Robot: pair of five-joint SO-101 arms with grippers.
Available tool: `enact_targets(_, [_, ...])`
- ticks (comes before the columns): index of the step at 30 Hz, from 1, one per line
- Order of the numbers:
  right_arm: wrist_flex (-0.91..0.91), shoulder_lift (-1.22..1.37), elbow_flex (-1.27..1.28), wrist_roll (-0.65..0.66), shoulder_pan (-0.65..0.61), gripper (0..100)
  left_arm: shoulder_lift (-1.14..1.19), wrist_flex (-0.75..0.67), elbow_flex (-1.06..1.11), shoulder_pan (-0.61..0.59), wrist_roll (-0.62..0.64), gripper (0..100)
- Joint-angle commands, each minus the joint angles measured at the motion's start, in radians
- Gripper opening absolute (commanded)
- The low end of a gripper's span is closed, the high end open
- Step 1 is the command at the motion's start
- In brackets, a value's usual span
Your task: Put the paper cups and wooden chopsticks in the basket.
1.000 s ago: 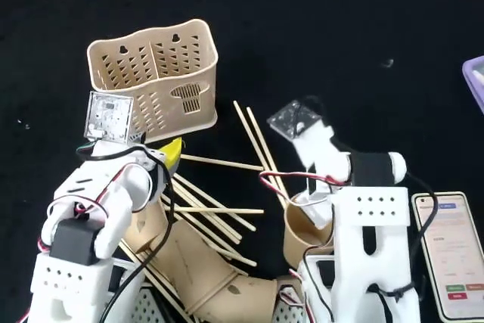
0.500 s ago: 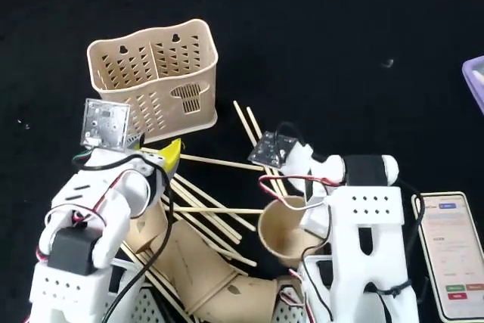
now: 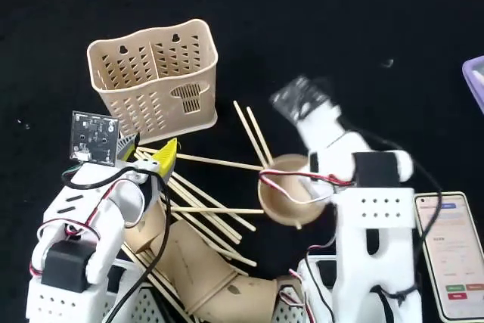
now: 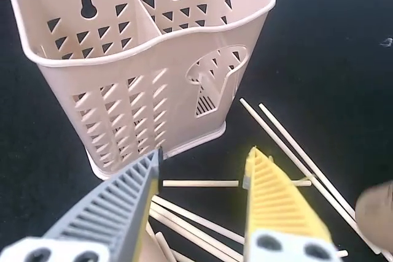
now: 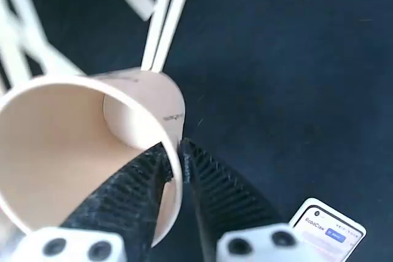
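Since the right gripper (image 5: 177, 149) pinches the paper cup (image 3: 286, 200) by its rim, it hangs mouth-up mid tabletop (image 3: 363, 51), looking ready to haul toward the basket (image 3: 155, 73) near the far-left corner.

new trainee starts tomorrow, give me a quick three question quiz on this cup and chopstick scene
1. Fill in: the basket is split into ___ compartments.
2. True or false: the right pincer pinches the paper cup by its rim.
3. The left pincer is: A) shut on a cup; B) open over the chopsticks beside the basket; C) down inside the basket.

Key: 1 two; 2 true; 3 B.
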Motion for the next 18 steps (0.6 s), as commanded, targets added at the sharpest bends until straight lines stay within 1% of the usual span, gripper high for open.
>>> enact_targets(1, [0.025,0.013,-0.278,-0.238,0.0,1.1,-0.006,-0.002,-0.102,-0.085,0.002,23])
enact_targets(5, [0.114,0.044,-0.49,-0.308,-0.115,1.1,-0.006,-0.008,-0.15,-0.186,0.002,23])
enact_targets(10, [0.091,0.133,-0.676,-0.433,-0.245,1.1,-0.005,-0.008,-0.17,-0.278,0.006,23])
enact_targets(13, [0.06,0.196,-0.78,-0.477,-0.285,1.1,-0.005,-0.008,-0.17,-0.352,0.006,23])
enact_targets(16, [0.025,0.257,-0.888,-0.491,-0.292,1.1,-0.005,-0.008,-0.177,-0.438,0.008,23])
enact_targets(18, [-0.003,0.294,-0.955,-0.491,-0.292,1.1,-0.005,-0.008,-0.177,-0.464,0.008,23])
